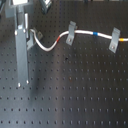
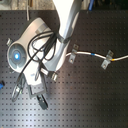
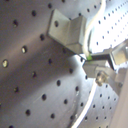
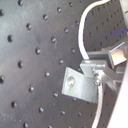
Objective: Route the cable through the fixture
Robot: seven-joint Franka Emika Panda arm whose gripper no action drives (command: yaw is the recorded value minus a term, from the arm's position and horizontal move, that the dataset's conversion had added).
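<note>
Gripper (image 1: 31, 34) is pinching the cable (image 1: 84, 33) partway along, hanging at the first exterior view's left. Cable is running lengthwise toward the first exterior view's right, sagging, then passing two clips: middle clip (image 1: 71, 33) and far clip (image 1: 114, 39). A third clip, the fixture (image 3: 67, 31), is sitting just beside the fingertips in both wrist views.

Cable (image 1: 85, 34) runs off the first exterior view's right; gripper (image 2: 42, 95) blurred.
</note>
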